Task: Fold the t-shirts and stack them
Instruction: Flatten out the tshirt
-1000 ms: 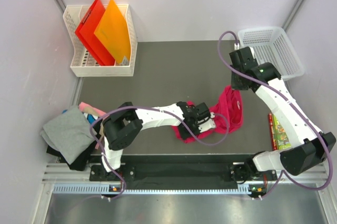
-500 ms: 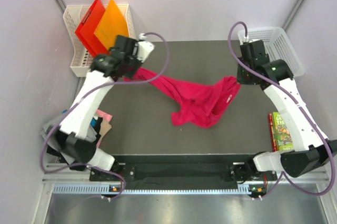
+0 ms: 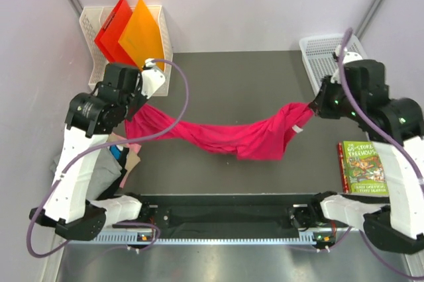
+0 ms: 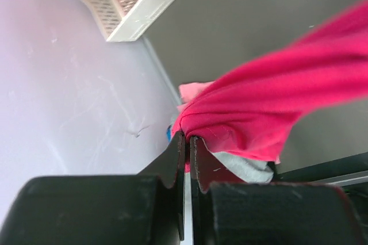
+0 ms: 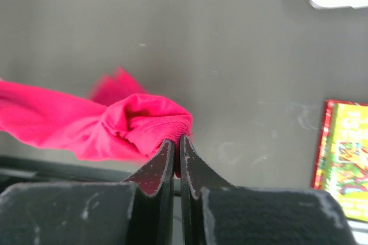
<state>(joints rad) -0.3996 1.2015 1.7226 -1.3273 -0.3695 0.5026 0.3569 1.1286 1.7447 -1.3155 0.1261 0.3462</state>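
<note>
Cloth spans the counter (image 3: 218, 83) from side to side: the bright magenta t-shirt (image 3: 242, 138) hangs stretched between the two arms like a loose rope. Its ends are lifted and its middle sags in bunched folds toward the dark surface. Whether the lowest folds touch the counter cannot be told.

The left hand (image 4: 187, 137) is closed on one end of the t-shirt at the left side of the counter. Its two fingers are pressed almost together with a gathered knot of fabric pinched at their tips. The right hand (image 5: 177, 139) is clamped the same way on the other end, at the right side of the counter, with a rolled hem bulging just above its fingertips.

Below the left hand, at the counter's left edge, lies a loose heap of shirts (image 3: 126, 156). Pale pink, blue and tan pieces peek out, with grey beside them, partly hidden by the arm. A white rack (image 3: 165, 53) stands at the far left corner and holds a red folder (image 3: 114, 30) and an orange folder (image 3: 142, 34). A white basket (image 3: 318, 57) sits at the far right corner. A book (image 3: 362, 167) with a green cover lies flat by the right edge, well apart from the t-shirt.
</note>
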